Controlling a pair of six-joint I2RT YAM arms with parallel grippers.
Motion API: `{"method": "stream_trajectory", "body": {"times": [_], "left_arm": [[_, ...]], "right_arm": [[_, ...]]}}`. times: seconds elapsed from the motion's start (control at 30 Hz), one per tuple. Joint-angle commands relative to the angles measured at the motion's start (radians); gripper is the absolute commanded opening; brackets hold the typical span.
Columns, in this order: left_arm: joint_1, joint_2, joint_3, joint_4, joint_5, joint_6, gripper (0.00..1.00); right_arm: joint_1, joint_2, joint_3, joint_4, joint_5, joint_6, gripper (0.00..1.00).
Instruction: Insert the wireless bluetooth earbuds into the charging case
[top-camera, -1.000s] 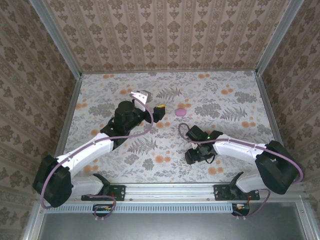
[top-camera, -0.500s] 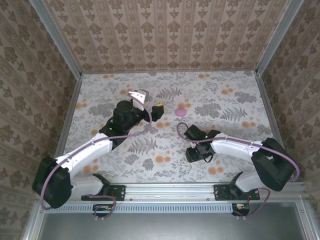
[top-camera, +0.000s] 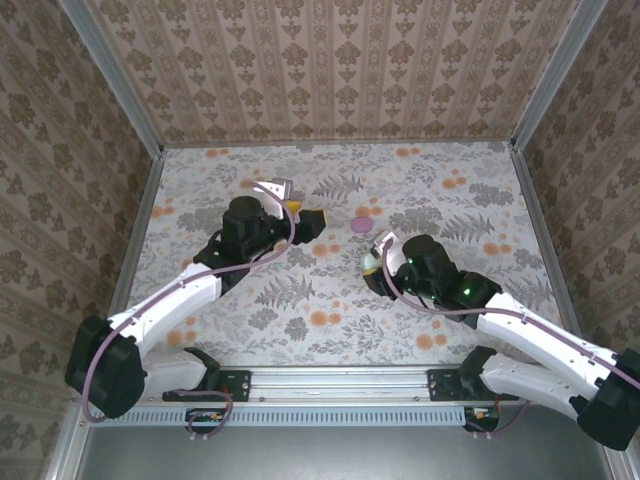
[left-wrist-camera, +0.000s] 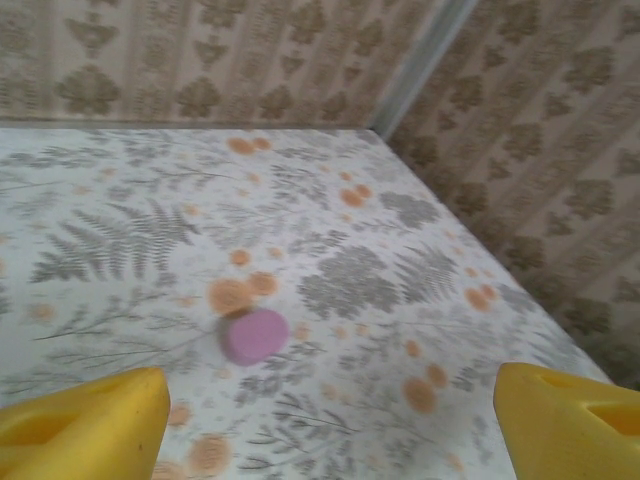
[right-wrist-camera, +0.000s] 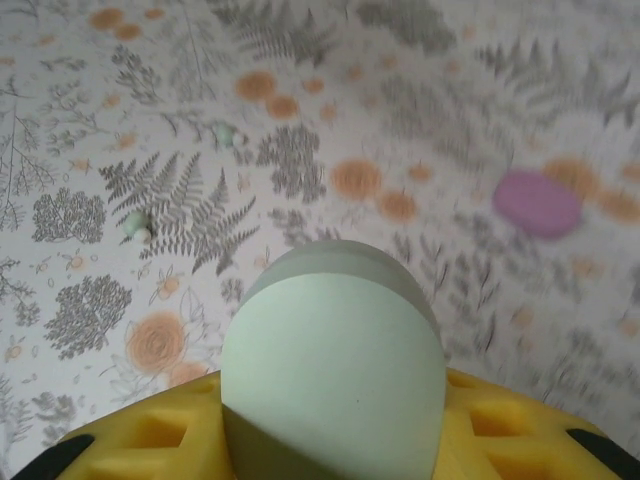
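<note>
Yellow-fingered right gripper (right-wrist-camera: 330, 432) of mine is clamped on the pale green case (right-wrist-camera: 335, 350). The two tiny pale earbuds (right-wrist-camera: 228, 133) lie loose on the floral table (right-wrist-camera: 420, 90), off to its left and well apart from it. My left gripper (left-wrist-camera: 330, 400) is spread wide, with a purple pebble (left-wrist-camera: 253, 335) on the table just beyond it.

Damask-patterned walls (top-camera: 330, 70) enclose a floral, fern-printed tabletop (top-camera: 470, 190) under even light.

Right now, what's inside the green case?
The green case is shut in the right hand, so its inside is hidden. Two tiny pale buds lie outside it, on the table.
</note>
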Motion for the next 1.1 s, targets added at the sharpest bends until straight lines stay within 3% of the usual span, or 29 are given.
{"method": "stream_trajectory", "body": {"times": [0.0, 0.17, 0.5, 0.73, 1.07], "left_arm": [[-0.008, -0.038, 0.071, -0.047, 0.221, -0.033, 0.85], [-0.055, -0.057, 0.097, -0.121, 0.280, -0.003, 0.86], [-0.087, -0.036, 0.102, -0.171, 0.295, 0.029, 0.84], [-0.095, -0.003, 0.124, -0.190, 0.338, 0.094, 0.77], [-0.097, 0.056, 0.159, -0.181, 0.400, 0.078, 0.65]], "right_arm": [[0.007, 0.005, 0.051, 0.087, -0.027, -0.256, 0.31], [0.006, 0.073, 0.120, 0.106, -0.045, -0.327, 0.31], [0.005, 0.143, 0.143, 0.222, -0.088, -0.308, 0.31], [0.005, 0.153, 0.150, 0.246, -0.114, -0.310, 0.31], [0.004, 0.149, 0.147, 0.283, -0.130, -0.299, 0.31]]}}
